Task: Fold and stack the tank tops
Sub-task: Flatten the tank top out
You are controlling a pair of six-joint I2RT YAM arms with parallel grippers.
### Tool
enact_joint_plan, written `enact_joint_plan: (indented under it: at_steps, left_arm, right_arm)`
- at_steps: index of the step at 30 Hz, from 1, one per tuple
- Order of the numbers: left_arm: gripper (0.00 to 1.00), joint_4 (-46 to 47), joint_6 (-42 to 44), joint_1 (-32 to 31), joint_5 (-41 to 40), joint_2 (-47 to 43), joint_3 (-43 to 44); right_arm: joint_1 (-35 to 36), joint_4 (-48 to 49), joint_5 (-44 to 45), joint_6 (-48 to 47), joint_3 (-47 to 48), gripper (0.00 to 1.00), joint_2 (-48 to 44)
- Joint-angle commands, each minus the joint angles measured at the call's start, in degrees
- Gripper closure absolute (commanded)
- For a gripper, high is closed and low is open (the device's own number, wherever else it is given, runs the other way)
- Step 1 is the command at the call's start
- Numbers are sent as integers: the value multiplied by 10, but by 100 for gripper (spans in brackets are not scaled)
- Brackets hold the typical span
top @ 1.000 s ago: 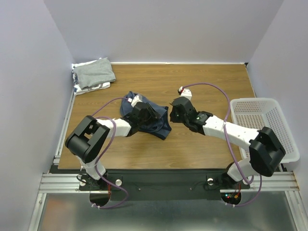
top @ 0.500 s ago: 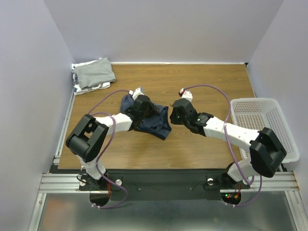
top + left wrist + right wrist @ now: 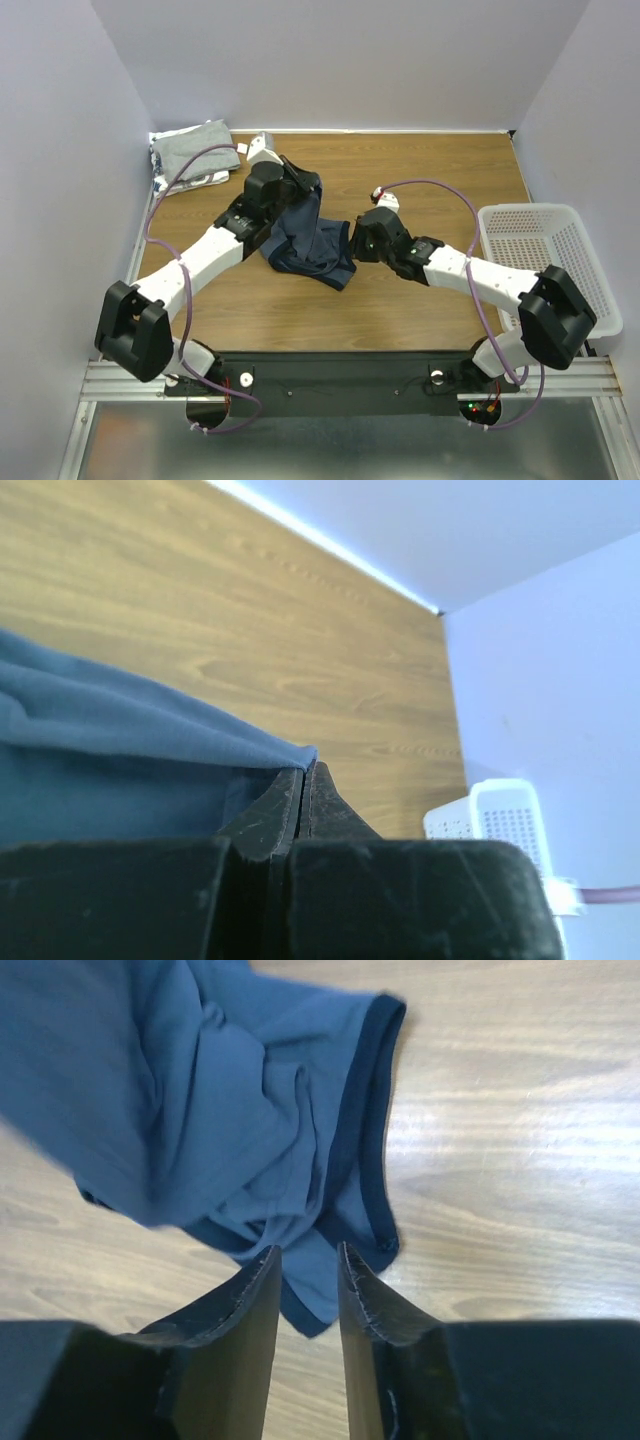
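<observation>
The slate-blue tank top (image 3: pixel 310 245) was soft, matte knit with a darker band of trim along its edges, bunched into loose folds rather than lying flat. The left claw (image 3: pixel 295 180) had its two black, scuffed fingers (image 3: pixel 275 815) pressed together on a thin edge of that cloth. In the left wrist view the fabric fell away as a smooth sheet to the left of the fingertips. The right claw (image 3: pixel 355 238) stood with its fingers a narrow gap apart. The trimmed corner of the top lay on the wood just ahead of and beneath its tips, not pinched.

A second earlier the left claw had hung low over a tight crumple of the top, its fingers parted. By this moment it had closed, and its arm had stretched out toward the far left, drawing the cloth out longer. The right claw had hardly shifted, though its fingers had begun to part.

The top's long axis ran on a slant, from the pinched end at the left claw down to the trimmed corner by the right claw.

Well beyond the left claw, in the far left corner of the grained wooden table (image 3: pixel 440 160), a folded grey tank top (image 3: pixel 197 150) lay on a patterned tank top (image 3: pixel 165 185). A white mesh basket (image 3: pixel 545 212) sat well to the right of the right claw.
</observation>
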Motion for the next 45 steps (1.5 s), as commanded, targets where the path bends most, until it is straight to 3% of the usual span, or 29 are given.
enact_joint_plan:
  at_steps: [1, 15, 27, 45]
  left_arm:
    - [100, -21, 36, 8, -11, -45, 48]
    - [100, -69, 51, 31, -30, -141, 86]
    - [100, -98, 59, 43, -31, -176, 119]
    - [100, -115, 66, 62, -24, -187, 149]
  right_arm:
    - [-3, 52, -34, 7, -11, 63, -14]
    - [-1, 104, -69, 17, 15, 61, 70]
    - [-3, 106, -36, 16, 41, 61, 95]
    - [-2, 107, -73, 47, 56, 57, 164]
